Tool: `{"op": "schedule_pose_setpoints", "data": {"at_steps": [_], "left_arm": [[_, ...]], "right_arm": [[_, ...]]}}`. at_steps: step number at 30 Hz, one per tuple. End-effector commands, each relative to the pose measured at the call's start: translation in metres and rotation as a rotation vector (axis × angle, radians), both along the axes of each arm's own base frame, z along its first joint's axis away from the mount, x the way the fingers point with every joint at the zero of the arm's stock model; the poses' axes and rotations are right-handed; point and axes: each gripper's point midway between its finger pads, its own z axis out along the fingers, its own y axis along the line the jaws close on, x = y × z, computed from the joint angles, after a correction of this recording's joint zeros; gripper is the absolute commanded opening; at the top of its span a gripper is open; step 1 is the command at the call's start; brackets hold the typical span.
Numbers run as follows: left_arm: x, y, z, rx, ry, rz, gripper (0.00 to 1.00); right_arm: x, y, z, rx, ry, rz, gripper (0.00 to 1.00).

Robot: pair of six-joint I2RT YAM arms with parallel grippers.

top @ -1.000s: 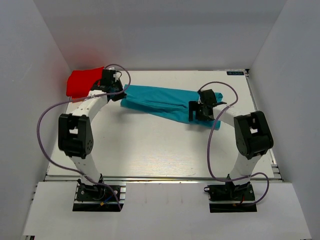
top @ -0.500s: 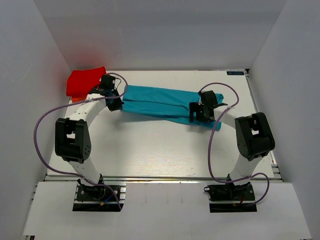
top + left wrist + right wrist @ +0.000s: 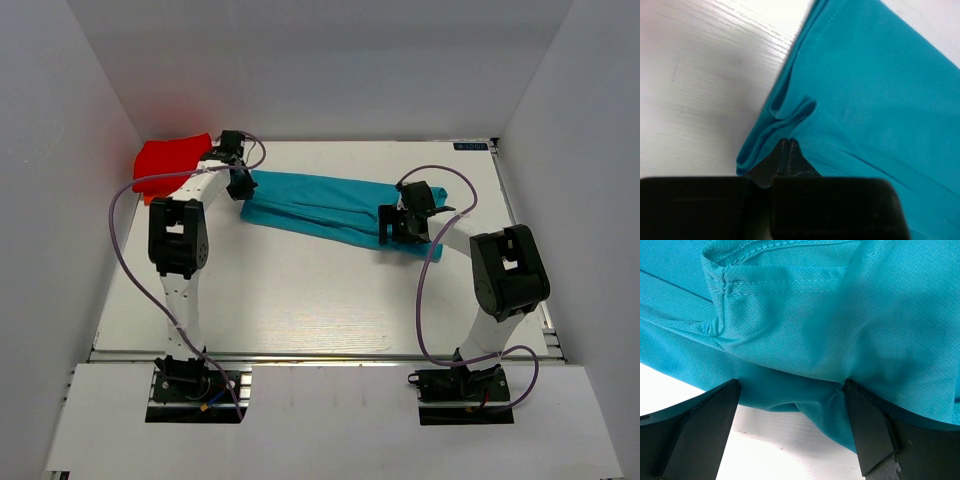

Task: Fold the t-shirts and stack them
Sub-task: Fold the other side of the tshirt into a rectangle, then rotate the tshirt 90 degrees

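The bench [image 3: 300, 300] carries both shirts on its far half. The teal shirt [image 3: 320, 205] is the larger shape: a long, rumpled band that slants across the top view from about 11 o'clock of the bench centre to about 3 o'clock, with lengthwise folds along it. The red shirt [image 3: 165, 160] lies folded in the far left corner, at 10 o'clock, partly against the wall and apart from the teal one.

The left end effector [image 3: 240, 185] sits at the teal shirt's 11 o'clock end, between the two shirts. In its wrist view its fingers are pressed together at the tips and pinch a puckered fold at the cloth's edge, with creases running out from that spot. The right end effector [image 3: 392, 225] is at the 3 o'clock end. Its fingers [image 3: 705, 425] stand wide apart, teal cloth with a stitched hem sagging between them and bare bench below.
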Motion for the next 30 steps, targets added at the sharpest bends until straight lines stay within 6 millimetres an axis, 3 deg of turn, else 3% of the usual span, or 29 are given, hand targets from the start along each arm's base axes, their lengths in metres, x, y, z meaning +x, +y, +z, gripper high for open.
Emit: {"op": "schedule_pose_setpoints", "data": {"at_steps": [1,13,14,16,18,26,30], "left_arm": [[0.021,0.004,0.020,-0.002,-0.052,0.025,0.00],[0.063,-0.013,0.030,-0.066,-0.152,-0.013,0.01],[0.063,-0.013,0.021,-0.064,-0.137,-0.013,0.08],[0.066,-0.018,0.024,-0.083,-0.146,-0.026,0.56],[0.066,-0.018,0.024,-0.083,-0.146,-0.026,0.99],[0.067,-0.027,0.059,-0.122,-0.227,-0.086,0.99],[0.057,-0.040,0.070,-0.119,-0.254,-0.174,0.99]], "right_arm": [[-0.007,-0.008,-0.011,-0.032,0.047,-0.007,0.90],[-0.009,-0.009,-0.011,-0.041,0.051,-0.007,0.90],[-0.007,-0.010,-0.009,-0.037,0.047,-0.012,0.90],[-0.008,-0.010,-0.009,-0.038,0.052,-0.012,0.90],[-0.004,-0.008,-0.003,-0.033,0.034,-0.009,0.90],[0.008,-0.001,0.027,0.011,-0.035,-0.018,0.90],[0.011,0.003,0.055,0.054,-0.101,-0.030,0.90]]}}
